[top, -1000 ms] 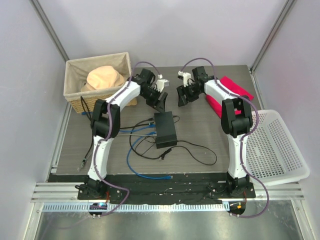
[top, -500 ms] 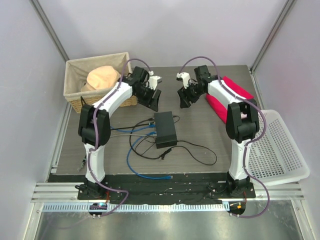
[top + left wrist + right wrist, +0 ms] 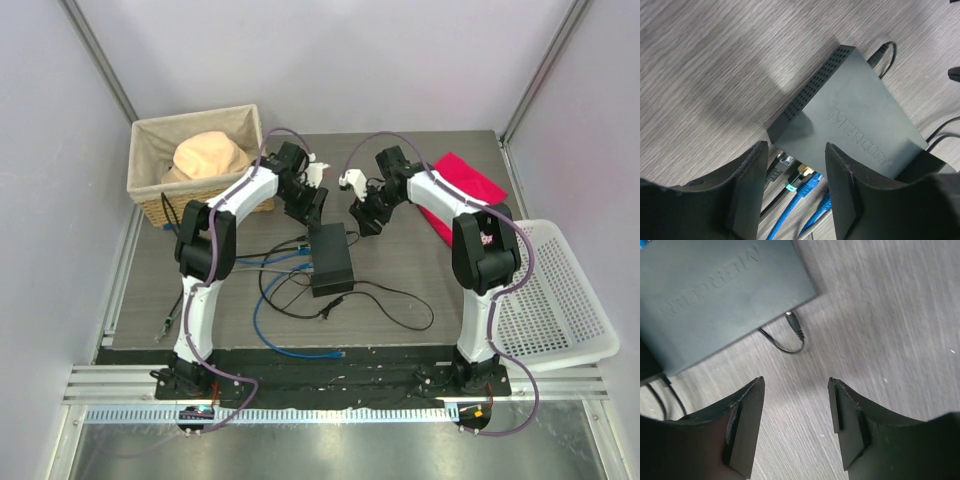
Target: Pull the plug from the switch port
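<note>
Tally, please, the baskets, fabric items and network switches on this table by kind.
Baskets: 2, wicker basket, white plastic basket
Fabric items: 2, beige hat, red cloth
Switch: 1
Total: 5

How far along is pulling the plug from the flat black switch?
Nothing done yet: the blue cable plugs still sit in the flat matte-black switch. In hand: the left gripper hovers open above those plugs; the right gripper, also open, hovers beside the switch. Left: grip and pull a plug.
</note>
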`<state>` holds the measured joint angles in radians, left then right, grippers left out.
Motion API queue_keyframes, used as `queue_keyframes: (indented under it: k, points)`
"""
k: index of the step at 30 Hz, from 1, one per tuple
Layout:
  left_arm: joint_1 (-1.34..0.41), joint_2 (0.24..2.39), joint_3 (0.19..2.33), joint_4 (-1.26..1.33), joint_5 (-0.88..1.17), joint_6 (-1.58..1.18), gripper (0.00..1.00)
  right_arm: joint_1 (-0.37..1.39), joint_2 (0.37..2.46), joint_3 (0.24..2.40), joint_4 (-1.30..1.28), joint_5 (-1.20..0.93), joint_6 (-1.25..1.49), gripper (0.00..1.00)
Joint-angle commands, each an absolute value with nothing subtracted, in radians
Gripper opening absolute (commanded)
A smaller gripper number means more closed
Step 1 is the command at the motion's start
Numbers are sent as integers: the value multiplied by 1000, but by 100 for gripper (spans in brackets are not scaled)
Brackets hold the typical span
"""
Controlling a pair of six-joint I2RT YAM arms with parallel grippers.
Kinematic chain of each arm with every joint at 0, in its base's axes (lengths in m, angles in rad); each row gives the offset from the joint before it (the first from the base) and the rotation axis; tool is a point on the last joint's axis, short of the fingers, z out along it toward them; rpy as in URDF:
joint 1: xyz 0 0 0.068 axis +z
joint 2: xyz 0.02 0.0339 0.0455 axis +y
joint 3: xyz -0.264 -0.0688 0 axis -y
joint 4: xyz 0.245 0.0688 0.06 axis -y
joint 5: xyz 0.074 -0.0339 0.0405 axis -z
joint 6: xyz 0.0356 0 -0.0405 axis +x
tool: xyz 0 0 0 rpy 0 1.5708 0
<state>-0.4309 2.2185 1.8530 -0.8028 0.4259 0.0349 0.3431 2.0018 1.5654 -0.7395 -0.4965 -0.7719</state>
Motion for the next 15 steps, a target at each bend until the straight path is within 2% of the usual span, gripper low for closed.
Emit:
queue_keyframes:
  k: [1, 5, 10, 15]
  points:
    - [-431, 2226, 1911, -792, 514, 26, 52, 348, 1914, 1592, -748, -416, -798, 61]
    - [-426, 2220, 1853, -736, 573, 6, 51, 348, 1911, 1585, -736, -385, -827, 60]
    - [-403, 2270, 1881, -781, 557, -63, 50, 348, 1904, 1522, -597, -400, -807, 57]
    - [-403, 2255, 1910, -794, 569, -46, 50, 347, 1752, 1317, -366, -446, -757, 56]
